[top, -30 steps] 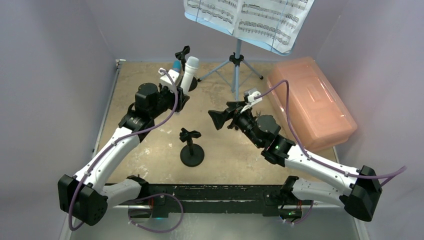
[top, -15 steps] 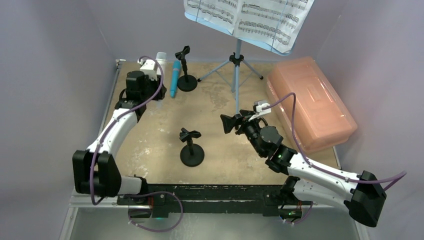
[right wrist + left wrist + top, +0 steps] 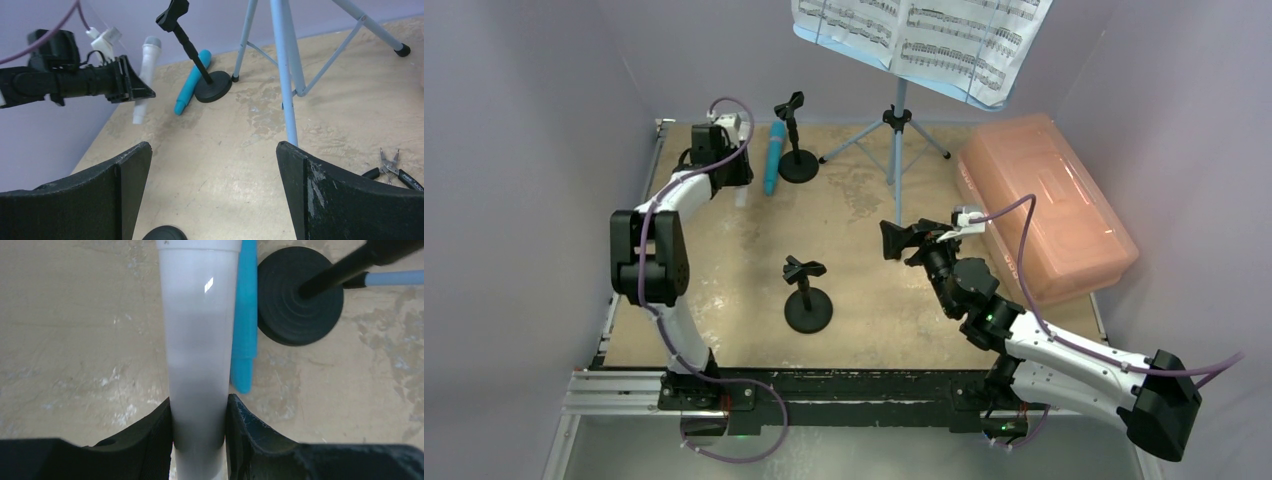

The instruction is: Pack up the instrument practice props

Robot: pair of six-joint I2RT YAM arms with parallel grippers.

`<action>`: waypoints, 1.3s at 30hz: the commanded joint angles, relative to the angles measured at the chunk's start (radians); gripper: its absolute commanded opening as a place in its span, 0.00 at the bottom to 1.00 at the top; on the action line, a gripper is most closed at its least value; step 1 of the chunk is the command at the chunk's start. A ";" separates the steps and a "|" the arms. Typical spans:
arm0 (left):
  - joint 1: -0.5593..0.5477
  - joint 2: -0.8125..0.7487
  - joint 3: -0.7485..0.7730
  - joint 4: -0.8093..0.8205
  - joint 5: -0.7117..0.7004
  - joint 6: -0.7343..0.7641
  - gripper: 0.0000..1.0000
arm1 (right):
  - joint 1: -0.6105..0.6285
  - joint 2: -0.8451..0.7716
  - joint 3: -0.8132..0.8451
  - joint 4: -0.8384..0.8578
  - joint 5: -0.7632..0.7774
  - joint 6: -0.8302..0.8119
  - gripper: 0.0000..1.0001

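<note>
Sandy bench point(image 3: 874, 300), walled in lilac; pink box point(image 3: 1049, 205) at its right side, lid apparently shut. Right pincer point(image 3: 212, 150) gapes wide, empty, mid-bench. Left pincer point(image 3: 199, 415) clamps the white microphone point(image 3: 199, 340) by its handle, above the far left corner. Recommend: lid opened first, grip held firm, carry clear of the blue microphone point(image 3: 245, 315).

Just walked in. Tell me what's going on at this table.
The left gripper is clamped on the white toy microphone, holding it near the far-left corner. The blue microphone lies on the table beside one black mic holder; the second holder stands mid-table. The right gripper is wide open and empty, hovering near the music rack's tripod legs. The sheet music is on the rack, and the pink box sits at the right.
</note>
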 commanded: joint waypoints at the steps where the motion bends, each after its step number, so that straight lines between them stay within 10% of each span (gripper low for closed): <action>1: 0.004 0.126 0.134 0.015 0.024 0.006 0.02 | 0.003 -0.010 0.000 0.021 0.045 0.017 0.98; 18: 0.010 0.597 0.623 -0.084 0.091 -0.012 0.19 | 0.004 0.042 0.004 0.028 0.020 0.020 0.98; 39: 0.010 0.494 0.517 -0.017 0.112 -0.008 0.51 | 0.004 0.058 0.018 0.021 -0.006 0.019 0.98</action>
